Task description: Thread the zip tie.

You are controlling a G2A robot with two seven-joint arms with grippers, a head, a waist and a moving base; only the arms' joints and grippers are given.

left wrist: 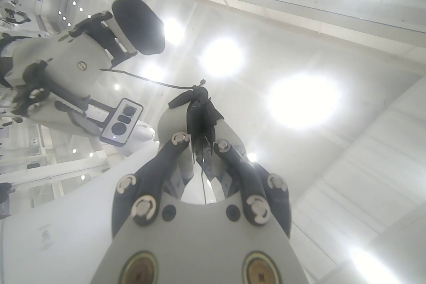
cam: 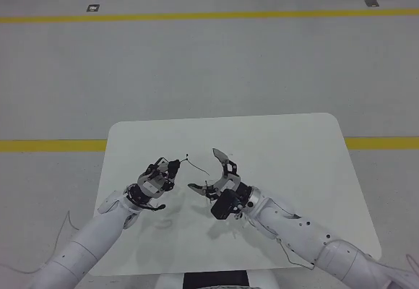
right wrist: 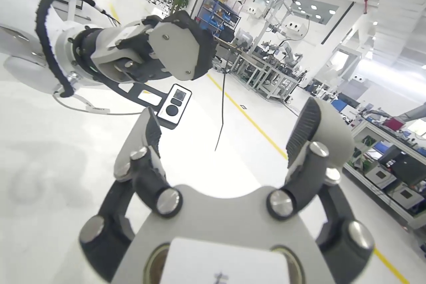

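Noted left arm bent in from the near left corner of the bench (cam: 296, 144), wrist turned so the left gripper (cam: 170, 167) aims upward and across toward the other arm. Found its fingers pinched tight on the zip tie (right wrist: 222, 112), gripping close to the small head, which pokes out just past the fingertips.

Noted right arm coming in from the near right corner, with the right gripper (cam: 208, 172) held above the bench's middle and facing the left gripper, fingers spread wide. Placed the two grippers near each other but apart.

Traced the tie's long axis from the left fingertips across toward the right gripper, roughly along the near edge and slanting slightly toward it. Saw the free tail end pointing into the gap between the right fingers. Cannot tell whether it touches either pad.
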